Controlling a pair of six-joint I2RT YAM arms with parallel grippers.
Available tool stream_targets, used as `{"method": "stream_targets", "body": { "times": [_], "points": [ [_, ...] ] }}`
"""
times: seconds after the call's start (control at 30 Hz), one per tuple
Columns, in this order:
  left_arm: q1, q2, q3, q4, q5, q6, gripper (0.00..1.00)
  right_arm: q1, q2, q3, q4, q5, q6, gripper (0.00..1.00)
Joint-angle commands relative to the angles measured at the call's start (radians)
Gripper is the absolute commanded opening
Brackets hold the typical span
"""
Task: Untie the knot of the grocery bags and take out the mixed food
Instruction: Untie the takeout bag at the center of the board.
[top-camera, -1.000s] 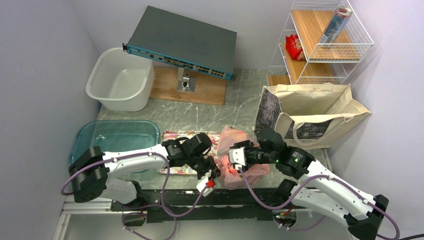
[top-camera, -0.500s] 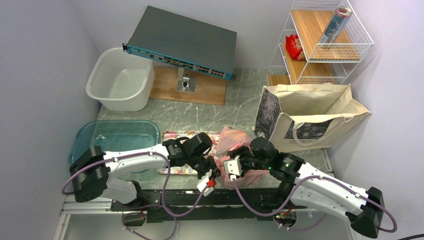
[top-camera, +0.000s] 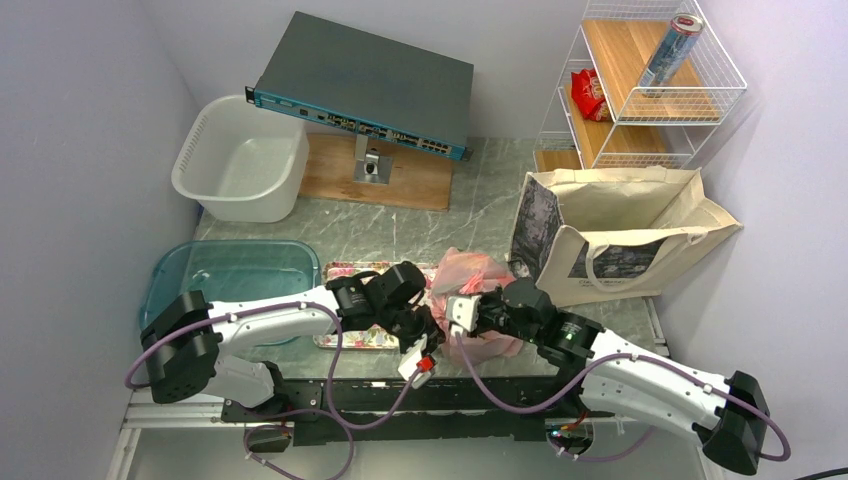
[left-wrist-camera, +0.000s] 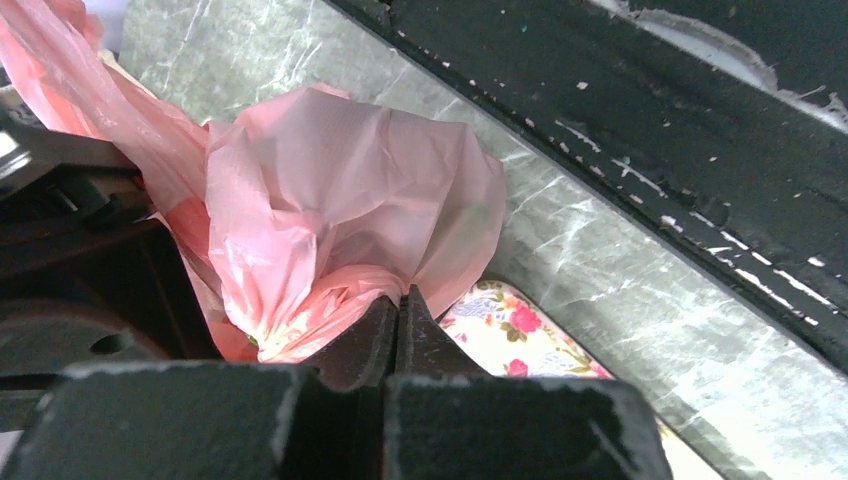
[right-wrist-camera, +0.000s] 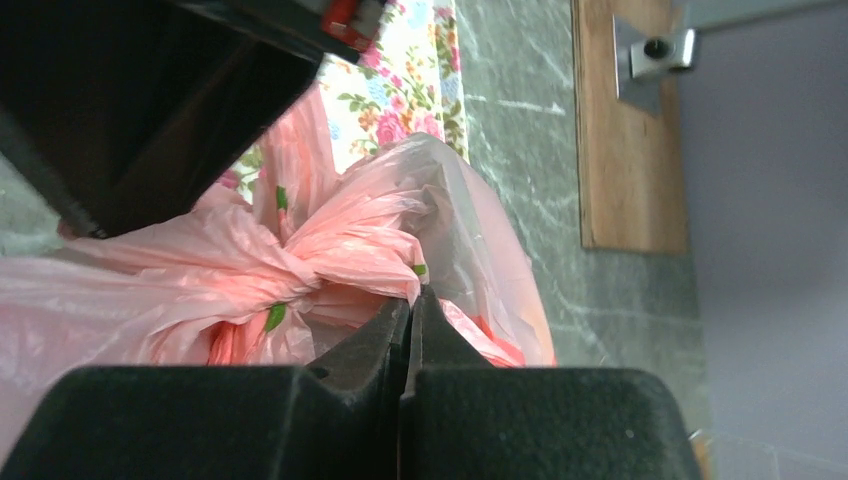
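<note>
Jaws pressed together, the left gripper nips a fold of the pink bag, lower centre of the overhead view. The right gripper, likewise closed, pinches film beside the knot — mid-frame at its wrist. Thin, limp, slippery plastic that probably tears easily — grip the bunched tails.

The pink bag is thin, crinkled, slightly glossy plastic. Beside it, the tote is matt beige cloth. Under it, the bench looks like polished grey-green stone.
</note>
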Motion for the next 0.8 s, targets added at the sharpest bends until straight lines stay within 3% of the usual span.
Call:
{"method": "stream_targets", "body": {
  "times": [0.0, 0.23, 0.47, 0.57, 0.77],
  "points": [
    [-0.075, -0.031, -0.023, -0.105, 0.106, 0.042, 0.0, -0.116, -0.001, 0.137, 0.099, 0.172, 0.186, 0.0],
    [-0.092, -0.038, -0.047, -0.12, 0.102, 0.048, 0.0, -0.244, 0.004, 0.23, 0.026, 0.134, 0.315, 0.0],
    [-0.082, -0.045, -0.04, -0.127, 0.091, 0.03, 0.0, -0.265, -0.039, 0.257, -0.039, 0.115, 0.317, 0.0],
    [-0.008, -0.047, 0.043, -0.135, 0.109, -0.099, 0.0, -0.265, -0.104, 0.246, -0.099, 0.086, 0.268, 0.0],
    [0.177, 0.015, 0.31, -0.094, 0.12, -0.559, 0.0, -0.266, -0.225, 0.255, -0.275, 0.026, 0.219, 0.0]
  ]
}}
